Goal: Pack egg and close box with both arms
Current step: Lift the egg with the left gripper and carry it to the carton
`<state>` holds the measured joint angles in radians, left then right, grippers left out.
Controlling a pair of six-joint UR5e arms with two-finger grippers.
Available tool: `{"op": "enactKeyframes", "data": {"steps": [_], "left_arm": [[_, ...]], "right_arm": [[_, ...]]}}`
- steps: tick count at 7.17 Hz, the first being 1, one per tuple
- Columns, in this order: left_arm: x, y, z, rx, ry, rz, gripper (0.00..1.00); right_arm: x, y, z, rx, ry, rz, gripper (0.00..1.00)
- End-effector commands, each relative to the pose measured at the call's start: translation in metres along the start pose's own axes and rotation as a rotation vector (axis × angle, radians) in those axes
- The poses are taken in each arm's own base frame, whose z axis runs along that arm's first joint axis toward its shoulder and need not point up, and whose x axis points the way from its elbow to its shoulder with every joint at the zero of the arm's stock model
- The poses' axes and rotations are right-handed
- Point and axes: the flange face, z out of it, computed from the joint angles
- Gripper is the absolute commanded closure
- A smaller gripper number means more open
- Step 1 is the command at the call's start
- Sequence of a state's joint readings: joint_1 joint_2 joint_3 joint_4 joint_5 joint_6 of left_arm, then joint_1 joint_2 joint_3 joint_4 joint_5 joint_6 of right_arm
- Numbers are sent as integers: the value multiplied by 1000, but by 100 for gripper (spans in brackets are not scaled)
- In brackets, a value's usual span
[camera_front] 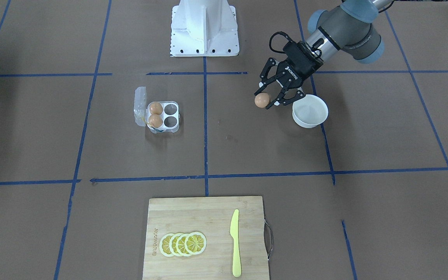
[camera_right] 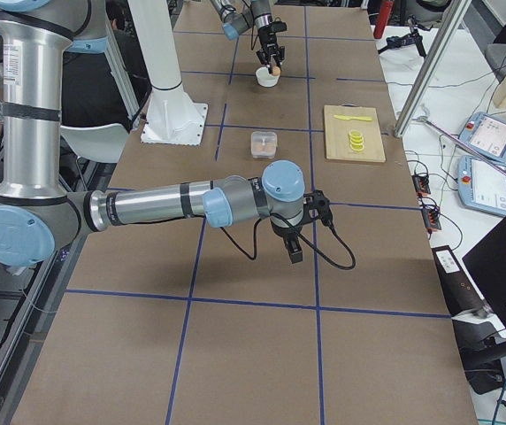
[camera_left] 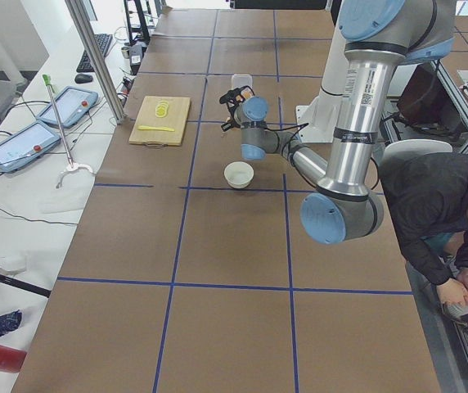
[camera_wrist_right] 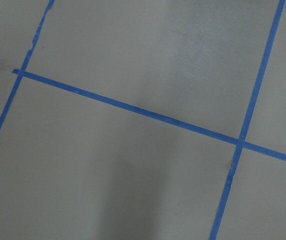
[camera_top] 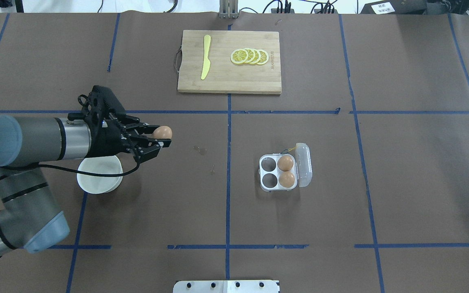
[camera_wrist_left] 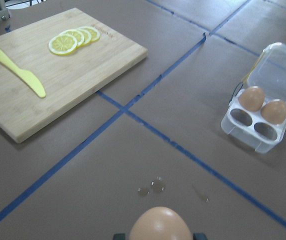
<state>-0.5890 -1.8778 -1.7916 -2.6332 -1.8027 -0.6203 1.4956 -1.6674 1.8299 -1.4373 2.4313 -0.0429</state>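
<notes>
Aloft, left tool [camera_front: 265, 101] grips egg [camera_front: 261, 100] (box [camera_front: 163, 115] well apart)

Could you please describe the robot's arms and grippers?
Both arms, the left arm and right arm, are silver-grey tubes with pale blue joint caps. The left gripper is black, linked-fingered, with white ROBOTIQ lettering; the right gripper is black too. Black cables loop at each wrist.

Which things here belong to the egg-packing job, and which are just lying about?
Job: small orange-brown egg in the left hand; square clear-plastic four-cell egg box, lid open, two eggs inside; round white bowl.
Lying about: bamboo cutting board; yellow lemon slices; yellow plastic knife.
</notes>
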Motion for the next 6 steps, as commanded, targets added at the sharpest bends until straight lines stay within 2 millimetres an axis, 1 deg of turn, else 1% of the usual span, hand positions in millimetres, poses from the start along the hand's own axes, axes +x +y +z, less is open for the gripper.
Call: {"op": "enactKeyframes", "data": {"steps": [1,2,3,5,6], "left_arm": [[69,-24,51,90,49,-89,84],[92,-24,60,155,30,-109,86],[114,-12,79,184,-5,-128,86],[146,-3,124,200,-51,-132,85],[157,3,145,192,-70,-127,85]], "right_arm": [[1,0,0,0,0,2,0],[1,1,0,-1,0,3,0],[1,2,0,-1,0,3,0],[2,2,1,-2,0,4,0],[2,2,1,-2,0,4,0]]}}
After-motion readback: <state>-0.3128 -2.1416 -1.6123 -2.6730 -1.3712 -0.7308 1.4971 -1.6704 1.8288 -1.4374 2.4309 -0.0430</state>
